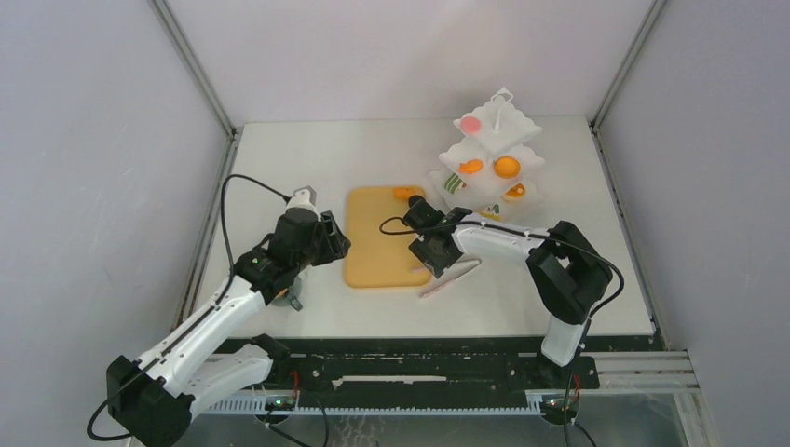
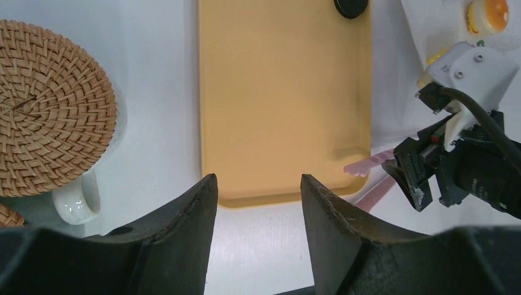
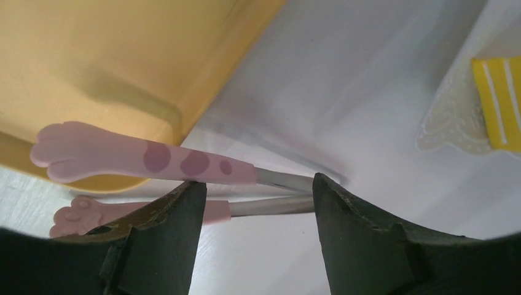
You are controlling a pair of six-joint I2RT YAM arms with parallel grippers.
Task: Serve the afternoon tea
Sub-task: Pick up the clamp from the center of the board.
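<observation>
Your right gripper hangs low over the thin pink paw-tipped tongs, fingers spread wide and closed on nothing. In the right wrist view the tongs' metal shafts run crosswise behind the two fingertips, and the upper paw tip overlaps the near corner of the shallow tan plastic tray. Your left gripper is about half open and empty, poised above the tray's near edge.

Most of the toy pastries sit on the white tiered stand at the far right of the white table: two orange tarts on the middle tier, a pink round on top, and a yellow striped wedge on the bottom tier. Another orange pastry and a black round lie at the tray's far edge.

Left of the tray, a round woven coaster rests on top of a white mug, whose handle points toward you.
</observation>
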